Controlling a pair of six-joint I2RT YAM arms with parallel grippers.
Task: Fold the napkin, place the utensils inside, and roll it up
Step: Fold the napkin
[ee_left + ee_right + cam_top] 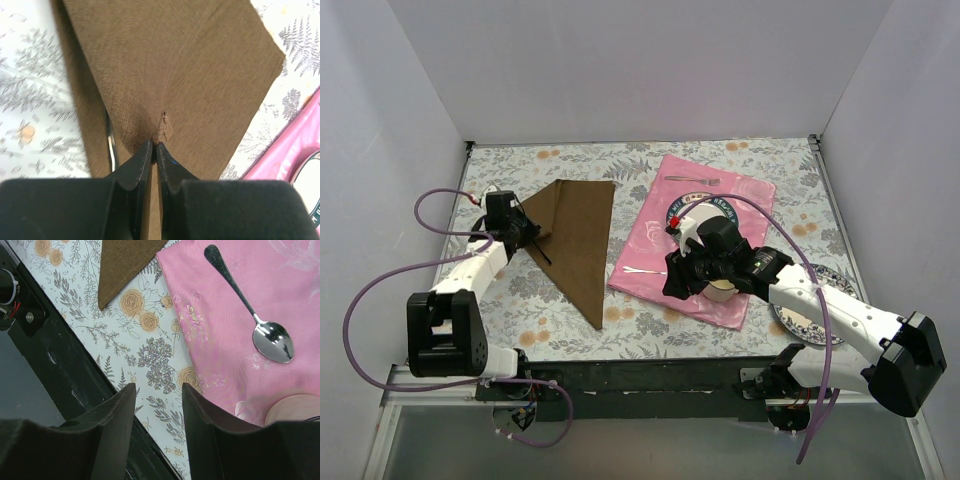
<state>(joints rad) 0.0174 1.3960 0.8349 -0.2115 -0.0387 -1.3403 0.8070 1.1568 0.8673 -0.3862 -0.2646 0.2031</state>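
The dark brown napkin lies folded into a triangle on the floral table, left of the pink mat. My left gripper is shut on its left edge; in the left wrist view the jaws pinch a puckered bit of the cloth. A thin shiny metal strip shows on the cloth, left of the jaws. A silver spoon lies on the pink mat's near part and also shows in the top view. A fork lies at the mat's far edge. My right gripper is open and empty above the mat's front-left edge.
The pink cloth mat covers the middle right and carries a patterned plate and a beige cup, both partly hidden by my right arm. Another patterned plate lies at the right. White walls enclose the table; a black rail runs along the near edge.
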